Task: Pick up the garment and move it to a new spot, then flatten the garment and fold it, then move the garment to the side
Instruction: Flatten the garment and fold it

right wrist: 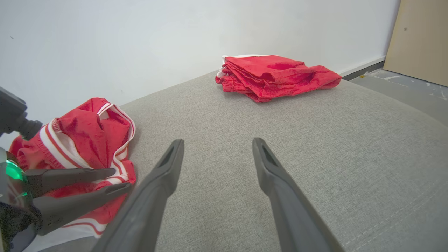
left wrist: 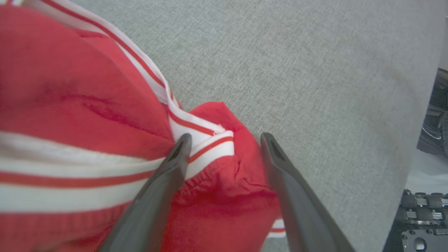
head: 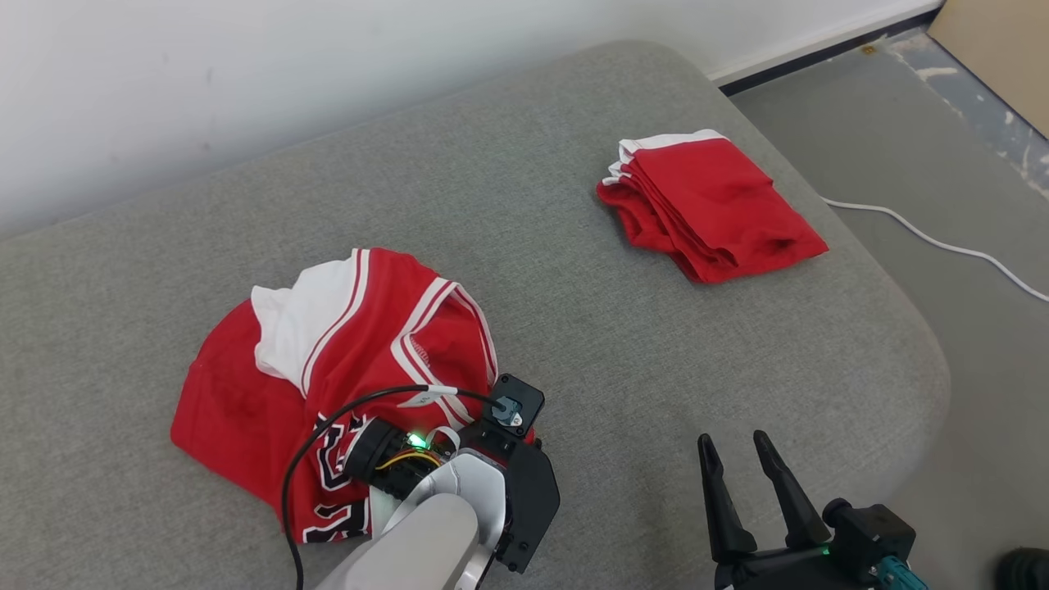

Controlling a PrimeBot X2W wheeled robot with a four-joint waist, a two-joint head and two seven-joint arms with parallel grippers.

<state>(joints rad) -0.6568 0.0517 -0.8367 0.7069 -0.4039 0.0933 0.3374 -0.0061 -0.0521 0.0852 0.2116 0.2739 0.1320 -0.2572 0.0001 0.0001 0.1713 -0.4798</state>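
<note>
The garment [head: 328, 344] is a crumpled red jersey with white striped trim, lying at the front left of the grey cushion [head: 574, 328]. My left gripper [left wrist: 225, 138] is open, low over the garment's [left wrist: 70, 87] right-hand edge. One finger rests on the white striped band and the other by the red bulge next to the bare cushion, so a fold of cloth lies between the fingers. In the right wrist view the left gripper [right wrist: 120, 179] reaches into the garment [right wrist: 87, 133] from the side. My right gripper [head: 733, 442] is open over bare cushion at the front right, holding nothing [right wrist: 217, 141].
A second red piece of clothing [head: 709, 205] lies neatly folded at the cushion's far right corner [right wrist: 276, 75]. The cushion's rounded edge drops to grey floor on the right, where a white cable [head: 942, 242] runs. A white wall stands behind.
</note>
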